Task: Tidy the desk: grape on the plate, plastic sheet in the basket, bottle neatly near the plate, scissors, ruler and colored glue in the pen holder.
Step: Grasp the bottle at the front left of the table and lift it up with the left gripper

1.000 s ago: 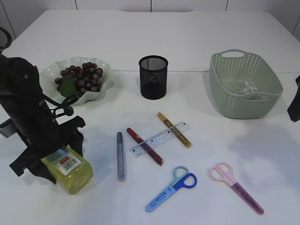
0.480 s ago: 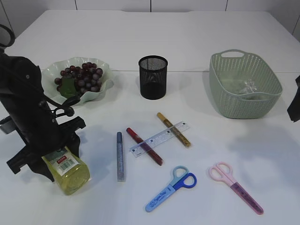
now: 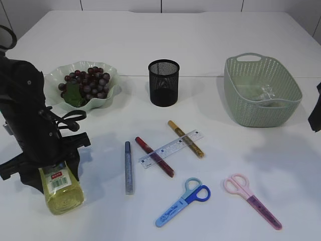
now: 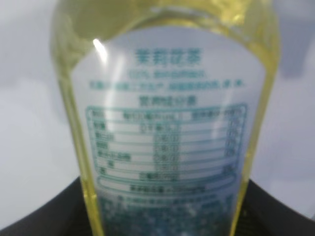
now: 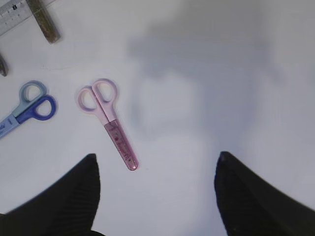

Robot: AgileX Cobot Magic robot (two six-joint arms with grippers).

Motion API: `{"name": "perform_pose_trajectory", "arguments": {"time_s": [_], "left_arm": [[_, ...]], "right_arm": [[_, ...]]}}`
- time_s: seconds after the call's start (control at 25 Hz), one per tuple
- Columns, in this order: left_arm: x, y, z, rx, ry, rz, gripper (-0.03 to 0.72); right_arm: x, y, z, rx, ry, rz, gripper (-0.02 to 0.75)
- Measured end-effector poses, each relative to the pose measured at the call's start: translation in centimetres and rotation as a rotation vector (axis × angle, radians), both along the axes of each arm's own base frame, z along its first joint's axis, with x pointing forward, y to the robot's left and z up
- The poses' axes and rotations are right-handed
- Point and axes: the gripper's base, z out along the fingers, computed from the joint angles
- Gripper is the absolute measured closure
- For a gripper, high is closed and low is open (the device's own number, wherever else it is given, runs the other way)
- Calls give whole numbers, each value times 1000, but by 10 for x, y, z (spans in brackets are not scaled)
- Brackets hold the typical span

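The bottle [image 3: 61, 188] sits at the near left of the table [image 3: 200, 40], in front of the plate [image 3: 83, 85] of grapes [image 3: 90, 83] but well apart from it. The left gripper [image 3: 52, 168] is clamped across its upper part, jaws partly closed on the body; the left wrist view shows the label [image 4: 165, 123] and yellow liquid, filling the middle of the frame. It looks full, so fairly heavy for its size, with smooth clear plastic walls that may slip or dent under a hard squeeze. A hold across the label, where the sides are flattest, seems the safest place. Its long axis runs roughly toward the camera, base nearest the front edge and cap end hidden under the arm, so whether it lies flat or is tipped up I cannot tell. The right gripper [image 5: 155, 196] hangs wide open and empty above bare table, near the pink scissors [image 5: 106, 122]
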Motion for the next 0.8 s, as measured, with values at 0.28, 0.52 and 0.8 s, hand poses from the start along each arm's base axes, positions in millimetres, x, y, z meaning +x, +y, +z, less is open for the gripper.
{"name": "perform_pose_trajectory", "arguments": {"time_s": [0.28, 0.52, 0.8], "left_arm": [[-8, 9, 3, 76, 68, -316, 253], [-10, 18, 33, 133, -21, -538, 253], [-17, 24, 75, 169, -160, -718, 253]], "right_arm": [[0, 0, 0, -1, 0, 2, 173], [0, 0, 0, -1, 0, 2, 174], [0, 0, 0, -1, 0, 2, 174]]}}
